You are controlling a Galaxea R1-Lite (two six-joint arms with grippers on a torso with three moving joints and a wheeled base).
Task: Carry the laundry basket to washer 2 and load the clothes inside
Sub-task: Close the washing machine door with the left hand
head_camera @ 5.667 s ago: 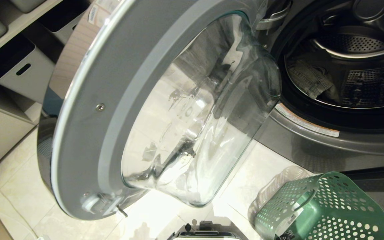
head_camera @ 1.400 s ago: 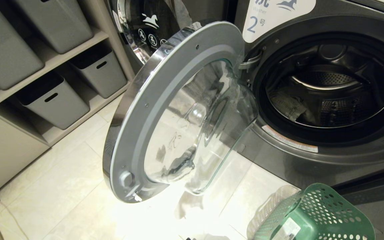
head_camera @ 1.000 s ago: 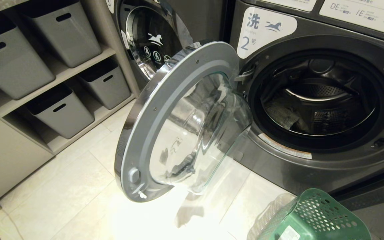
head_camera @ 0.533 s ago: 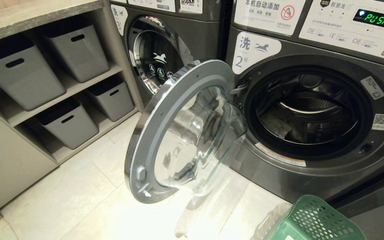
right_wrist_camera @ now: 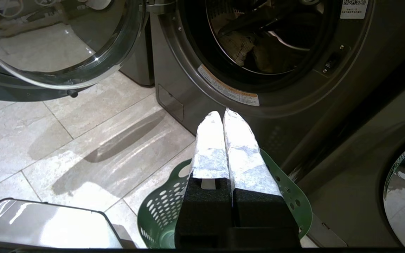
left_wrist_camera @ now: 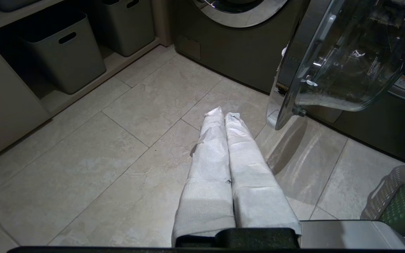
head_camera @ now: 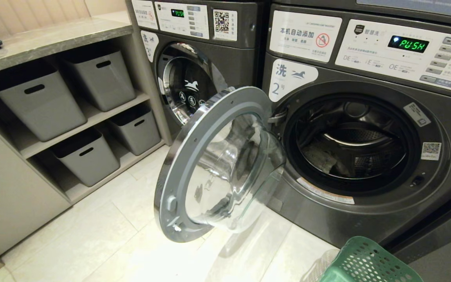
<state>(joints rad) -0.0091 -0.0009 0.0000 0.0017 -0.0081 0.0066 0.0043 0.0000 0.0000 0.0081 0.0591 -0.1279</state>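
Laundry basket directly under right gripper

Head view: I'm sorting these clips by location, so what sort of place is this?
Probably a shared or coin laundry: numbered front-load machines, washer 2 beside another washer, with QR-code stickers and shelved grey bins.
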